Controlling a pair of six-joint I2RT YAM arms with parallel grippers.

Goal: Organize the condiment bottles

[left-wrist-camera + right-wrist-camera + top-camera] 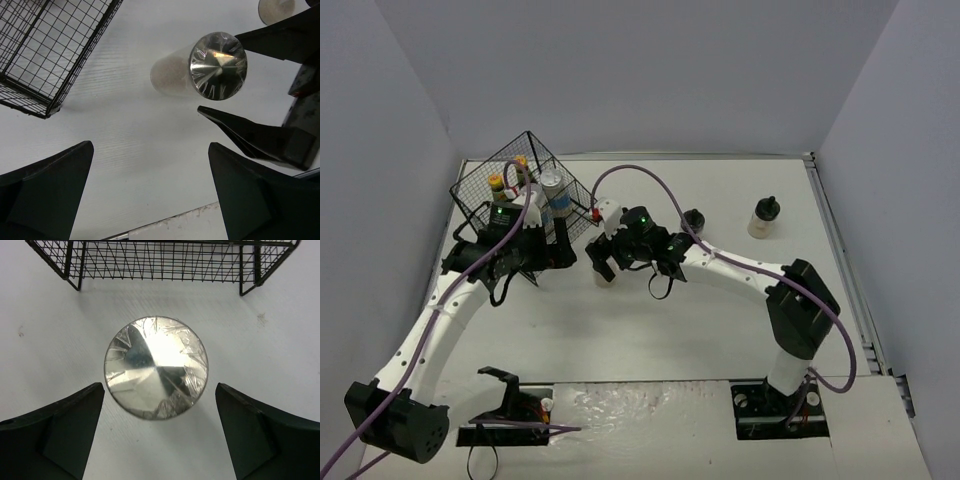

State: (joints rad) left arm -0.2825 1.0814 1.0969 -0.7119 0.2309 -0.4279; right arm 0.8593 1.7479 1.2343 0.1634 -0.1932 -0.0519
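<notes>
— What's the right arm (740,270) doing?
— It reaches across the bench (650,330) with its jaws spread wide, one on either side of a silver-lidded jar (156,367). The jar stands upright just in front of the wire basket (480,200), off the basket's right corner. Bench shows on both sides of the lid, so neither finger touches it.
— And the left arm (430,320)?
— Up against the basket's near side, just left of that jar. Its jaws are spread too, with only bench between them.
— What's in the basket?
— It sits tilted. Toward its left side are two with yellow caps, the nearer sauce bottle (497,186) and the farther sauce bottle (520,163). A blue-labelled jar (553,190) stands at its right corner.
— Anything outside it?
— A black-capped shaker (764,217) stands upright well to the right of the basket. Between it and the basket a second black cap (694,218) pokes out from behind the right arm, with the rest of it hidden.
</notes>
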